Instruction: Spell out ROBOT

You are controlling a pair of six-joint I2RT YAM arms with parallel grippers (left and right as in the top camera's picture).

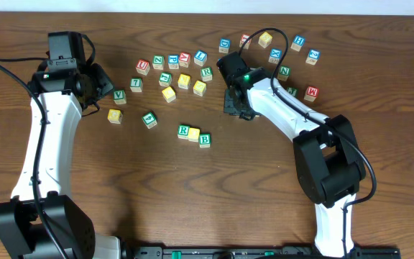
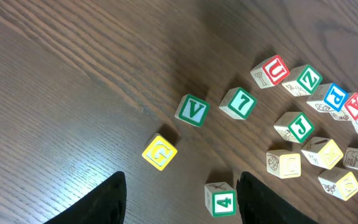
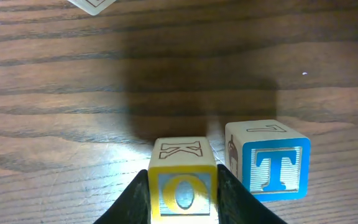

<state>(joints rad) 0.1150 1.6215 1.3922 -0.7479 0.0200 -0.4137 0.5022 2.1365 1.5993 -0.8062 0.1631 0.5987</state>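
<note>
Wooden letter blocks lie all over the brown table [image 1: 157, 194]. The right claw [image 3: 183, 177] is opening around a yellow O block [image 3: 183, 194], with one finger on each side. A letter shows on one side of that block. A blue T block [image 3: 272, 163] sits on the table just beside it, not touching. Near the middle of the table, a green R block [image 1: 184, 130], a yellow block [image 1: 194, 134] and a green B block [image 1: 205, 139] stand in a row, touching. The left claw [image 2: 180, 196] hangs with its fingers wide apart and nothing in them. A yellow G block [image 2: 159, 152] and a green 4 block [image 2: 220, 200] lie close to it.
</note>
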